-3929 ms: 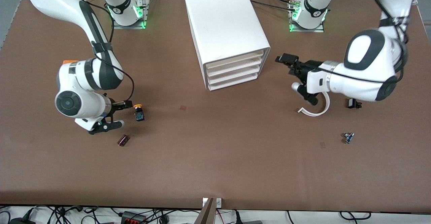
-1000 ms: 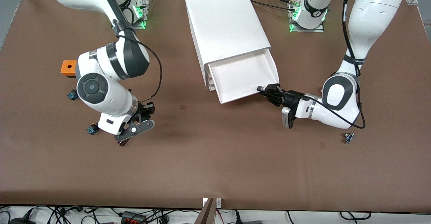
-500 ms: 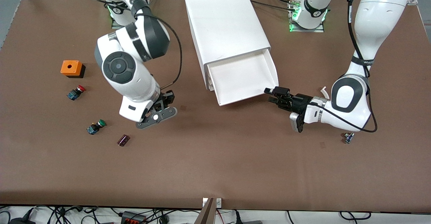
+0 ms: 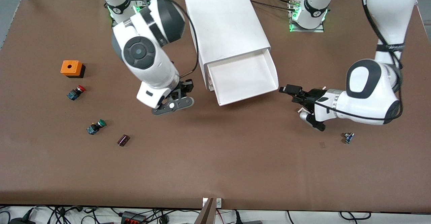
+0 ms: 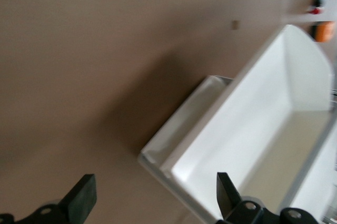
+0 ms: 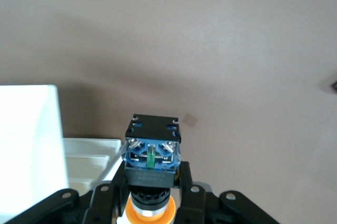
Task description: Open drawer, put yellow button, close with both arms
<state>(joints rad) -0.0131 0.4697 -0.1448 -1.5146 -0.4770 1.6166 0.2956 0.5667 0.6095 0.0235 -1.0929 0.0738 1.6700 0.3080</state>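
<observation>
The yellow button (image 6: pixel 151 182) is gripped in the right tool (image 4: pixel 175 98), held above the tabletop (image 4: pixel 215 163) just beside the drawer (image 4: pixel 242 77), which is pulled out of the white cabinet (image 4: pixel 225 22). The left tool (image 4: pixel 292 91) hovers with fingers spread and empty, near the drawer's front corner at the left arm's end.

Brown table (image 4: pixel 215 170) fills view; tangled cables (image 4: pixel 134 215) along white floor edge; even lighting.

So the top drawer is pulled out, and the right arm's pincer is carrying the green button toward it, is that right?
Nearly. The drawer is pulled out, but the right pincer is shut on the yellow button, not the green one. The right wrist view shows its yellow-orange cap; the green button lies on the table.
</observation>
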